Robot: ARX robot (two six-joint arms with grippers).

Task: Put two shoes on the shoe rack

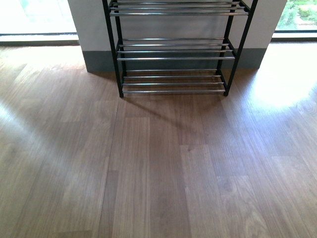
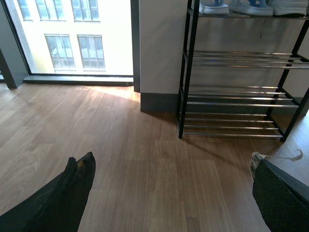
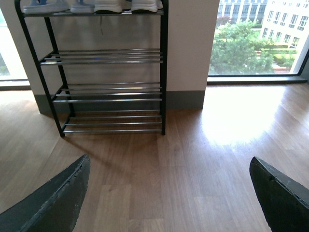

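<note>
The shoe rack [image 1: 173, 49] stands against the wall at the back of the wood floor, black frame with chrome bars. In the front view its three visible tiers hold nothing, and neither gripper shows there. The right wrist view shows the shoe rack [image 3: 111, 55] with its top tier carrying light-blue sandals [image 3: 46, 6] and white-soled sneakers [image 3: 110, 6], cut off by the frame edge. Seen from the left wrist, the shoe rack [image 2: 236, 96] has the blue sandals [image 2: 251, 7] on top. My left gripper [image 2: 171, 162] and right gripper [image 3: 170, 163] hang open over bare floor, holding nothing.
A white wall section with a grey skirting [image 1: 99, 59] stands behind the rack. Floor-to-ceiling windows [image 2: 72, 38] flank it on both sides. Wood floor [image 1: 158, 168] stretches from the rack toward me.
</note>
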